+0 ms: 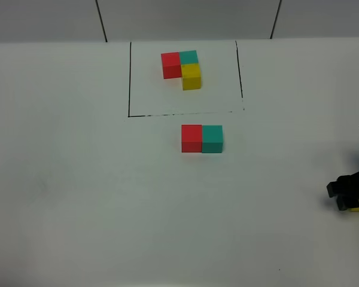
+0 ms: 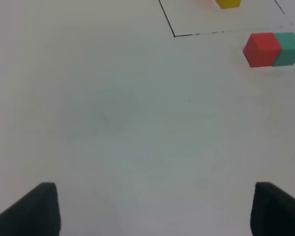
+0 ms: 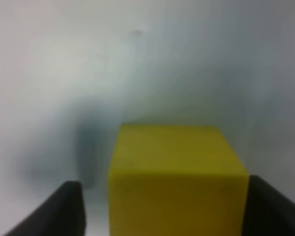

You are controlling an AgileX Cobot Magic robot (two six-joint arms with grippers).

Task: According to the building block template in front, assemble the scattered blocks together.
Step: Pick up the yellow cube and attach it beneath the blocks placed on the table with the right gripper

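Pair done: red block [image 1: 191, 137], teal block [image 1: 212, 139] touching, copying template [image 1: 182, 69] row at 12 o'clock. Well apart at 4 o'clock, yellow block [image 3: 177, 162], destined for teal's 6 o'clock; right gripper [image 3: 162, 211] straddles it, fingers apart, gap one side, unclamped. Idle left gripper [image 2: 155, 211] wide, empty.

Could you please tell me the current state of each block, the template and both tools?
building block template: three cubes joined in an L, inside the black frame.
red cube: flush against the teal cube.
teal cube: flush against the red cube.
yellow cube: apart from that pair, between the right tool's fingers.
left tool: open, empty.
right tool: open around the yellow cube, gap on one side.
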